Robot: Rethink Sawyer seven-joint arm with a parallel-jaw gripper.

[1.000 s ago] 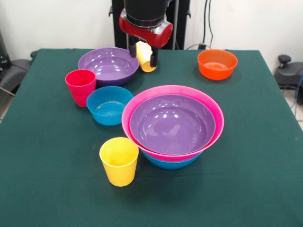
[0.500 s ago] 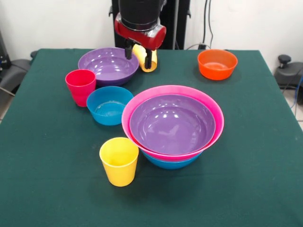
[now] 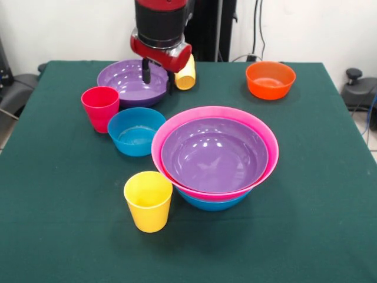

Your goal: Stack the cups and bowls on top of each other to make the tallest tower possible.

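Note:
My gripper hangs at the back of the table with its two dark fingers apart and empty, over the right rim of a wide purple bowl. A yellow cup lies tilted just right of the gripper, outside the fingers. The tower stands mid-table: a blue bowl lowest, a big pink bowl in it, and a purple bowl inside that. A second yellow cup stands upright in front. A red-pink cup and a blue bowl stand at the left.
An orange bowl stands alone at the back right. The green table reaches to the picture's edges. The robot's pedestal and cables are behind the far edge.
My gripper has moved left across the picture, away from the tilted yellow cup that was between its fingers. It is now over the purple bowl's rim. The other things have not moved.

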